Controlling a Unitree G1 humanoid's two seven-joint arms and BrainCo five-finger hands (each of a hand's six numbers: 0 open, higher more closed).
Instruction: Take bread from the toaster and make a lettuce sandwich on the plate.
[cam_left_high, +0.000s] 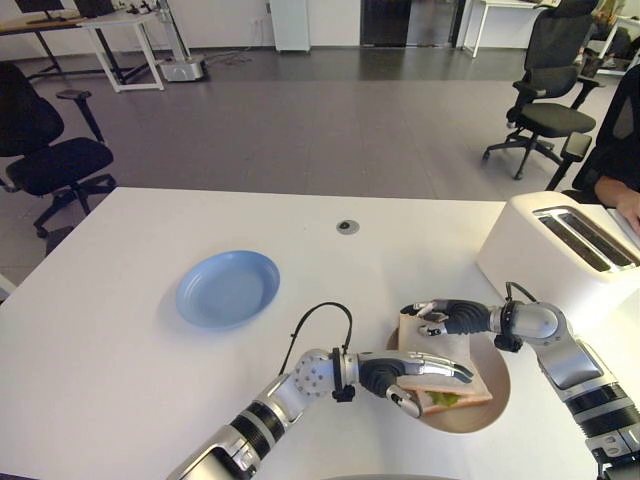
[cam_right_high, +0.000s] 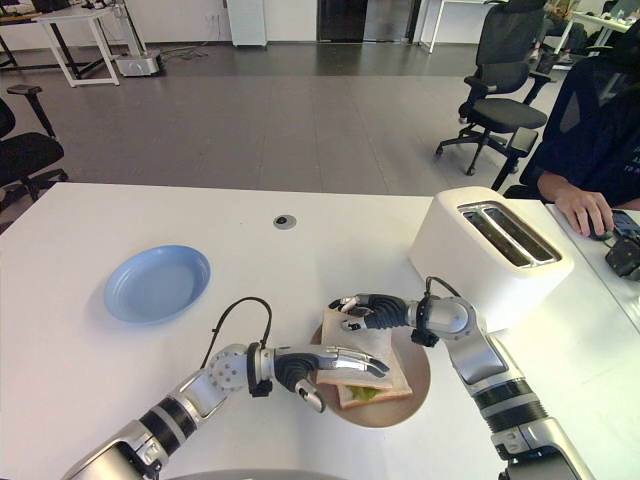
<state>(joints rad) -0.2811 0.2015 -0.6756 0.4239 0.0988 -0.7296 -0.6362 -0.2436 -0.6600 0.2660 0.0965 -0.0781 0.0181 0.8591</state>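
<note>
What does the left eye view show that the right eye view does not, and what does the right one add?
Left eye view: the backrest of the black office chair at the far left.
Right eye view: a dark object on the adjoining table at the right edge.
Both: the blue plate, the white toaster, the brown plate with the lettuce sandwich, the left hand open over its top bread slice, and the right hand at that slice's far edge.

The left hand (cam_right_high: 333, 368) is open over the near side of the bread (cam_right_high: 378, 345) on the brown plate (cam_right_high: 419, 375), the right hand (cam_right_high: 370, 311) is at its far corner, lettuce (cam_right_high: 360, 393) peeks out just under the left hand's fingers, the toaster (cam_right_high: 490, 250) stands just past the right hand, and a blue plate (cam_right_high: 157, 283) sits well away from the left hand.
</note>
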